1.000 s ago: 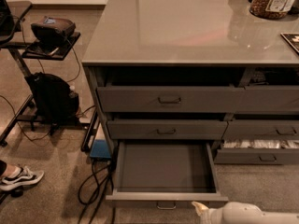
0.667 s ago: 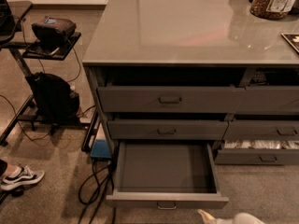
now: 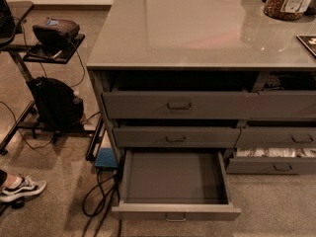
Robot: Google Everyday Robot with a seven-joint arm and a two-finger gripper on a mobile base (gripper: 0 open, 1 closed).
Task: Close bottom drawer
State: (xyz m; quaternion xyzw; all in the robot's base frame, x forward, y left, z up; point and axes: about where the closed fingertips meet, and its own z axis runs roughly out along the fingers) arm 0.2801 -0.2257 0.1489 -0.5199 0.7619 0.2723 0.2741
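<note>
the hand is nowhere in this view, so how far it is open, and whether it holds anything, cannot be told. the bottom drawer stands pulled well out of the grey cabinet, lowest in the left stack, under the middle drawer and the top drawer, both of which sit nearly flush. its long bare tray is empty and runs away from the camera into the cabinet. its low front panel lies along the bottom edge of the view, with the small pull handle at its centre. that gives the line of travel: straight back, from the near side toward the cabinet, square to the panel. the hand would likely have to come in from below the frame, on the near side of the panel, and press near the centre so the drawer does not skew. loose cables lie on the floor just beside its left front corner, clear of the slide path as far as can be seen. the surface above plays no part.
</note>
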